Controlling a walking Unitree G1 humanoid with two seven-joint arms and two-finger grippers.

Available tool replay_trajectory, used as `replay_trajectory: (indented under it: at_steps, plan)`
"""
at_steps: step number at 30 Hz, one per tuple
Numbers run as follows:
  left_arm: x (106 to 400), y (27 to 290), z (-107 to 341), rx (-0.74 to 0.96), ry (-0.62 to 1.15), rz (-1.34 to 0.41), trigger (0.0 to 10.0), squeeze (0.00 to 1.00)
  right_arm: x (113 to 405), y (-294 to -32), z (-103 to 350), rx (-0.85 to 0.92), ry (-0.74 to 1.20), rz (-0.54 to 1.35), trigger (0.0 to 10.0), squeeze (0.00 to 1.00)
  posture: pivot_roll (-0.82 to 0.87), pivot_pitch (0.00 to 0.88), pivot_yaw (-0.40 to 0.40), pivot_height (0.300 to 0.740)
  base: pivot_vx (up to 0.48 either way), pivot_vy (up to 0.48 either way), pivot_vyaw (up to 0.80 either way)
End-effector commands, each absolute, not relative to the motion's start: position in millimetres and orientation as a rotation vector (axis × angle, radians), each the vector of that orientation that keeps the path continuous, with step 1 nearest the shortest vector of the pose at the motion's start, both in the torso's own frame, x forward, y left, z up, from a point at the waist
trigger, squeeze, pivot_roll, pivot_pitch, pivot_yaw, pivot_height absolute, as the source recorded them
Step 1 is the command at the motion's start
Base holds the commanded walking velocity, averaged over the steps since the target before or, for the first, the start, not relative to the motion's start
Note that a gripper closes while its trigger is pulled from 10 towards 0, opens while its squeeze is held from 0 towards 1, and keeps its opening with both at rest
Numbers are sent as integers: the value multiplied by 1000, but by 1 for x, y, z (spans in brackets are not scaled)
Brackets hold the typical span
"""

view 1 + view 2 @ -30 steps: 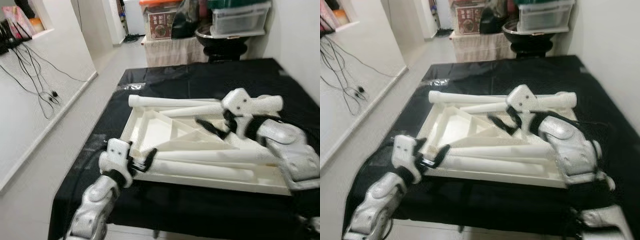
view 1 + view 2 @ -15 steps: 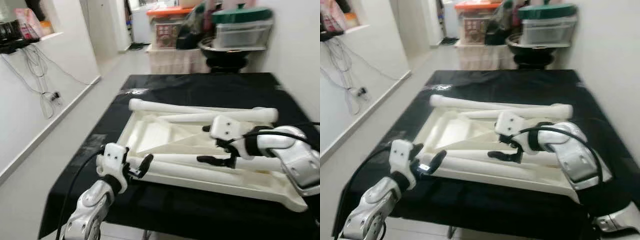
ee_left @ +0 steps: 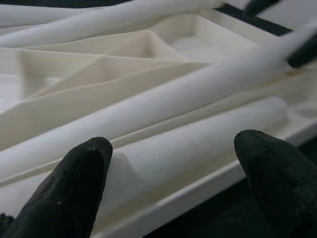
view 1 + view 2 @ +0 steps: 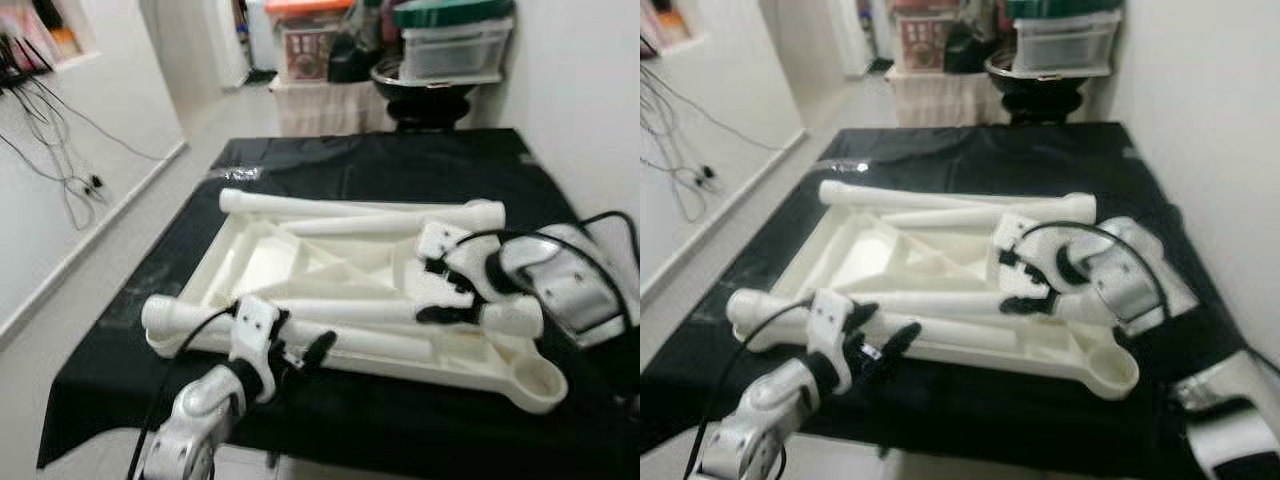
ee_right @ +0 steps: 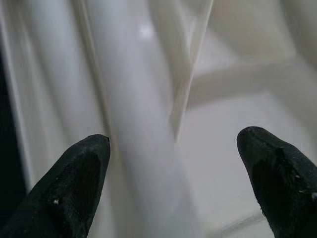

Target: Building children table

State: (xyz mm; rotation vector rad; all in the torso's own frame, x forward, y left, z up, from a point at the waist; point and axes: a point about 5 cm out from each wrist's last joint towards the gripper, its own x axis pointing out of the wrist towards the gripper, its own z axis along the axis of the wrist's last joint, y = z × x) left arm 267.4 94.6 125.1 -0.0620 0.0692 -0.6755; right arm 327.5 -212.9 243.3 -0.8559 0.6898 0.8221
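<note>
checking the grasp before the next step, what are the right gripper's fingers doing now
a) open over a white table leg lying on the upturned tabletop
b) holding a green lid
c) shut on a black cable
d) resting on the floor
a: the right gripper has its fingers spread apart over a white table leg lying on the upturned white tabletop.

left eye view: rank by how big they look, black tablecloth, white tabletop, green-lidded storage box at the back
1. black tablecloth
2. white tabletop, lying underside up on the cloth
3. green-lidded storage box, though it stands far from the camera, so its true size is unsure
</note>
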Motion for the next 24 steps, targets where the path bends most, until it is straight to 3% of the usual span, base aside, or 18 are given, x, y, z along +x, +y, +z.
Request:
replay_trajectory:
  at_steps: [1,7,13,23,24]
  plan:
    - [262,97,117,-54,123,-714,10000,0,327,-203,248,-844,691,903,10000,0,-94,83,60,740,0,0,0]
    - [258,97,115,-50,145,-730,10000,0,328,-194,242,-801,767,978,10000,0,-96,90,58,740,0,0,0]
    - [257,97,115,-45,152,-725,10000,0,328,-194,231,-874,880,979,10000,0,-96,96,48,740,0,0,0]
    - [256,95,115,-29,157,-730,10000,0,339,-208,223,-928,1001,832,10000,0,-101,98,39,740,0,0,0]
    - [256,95,115,-27,157,-731,10000,0,339,-210,222,-933,1007,823,5608,0,-103,97,38,740,0,0,0]
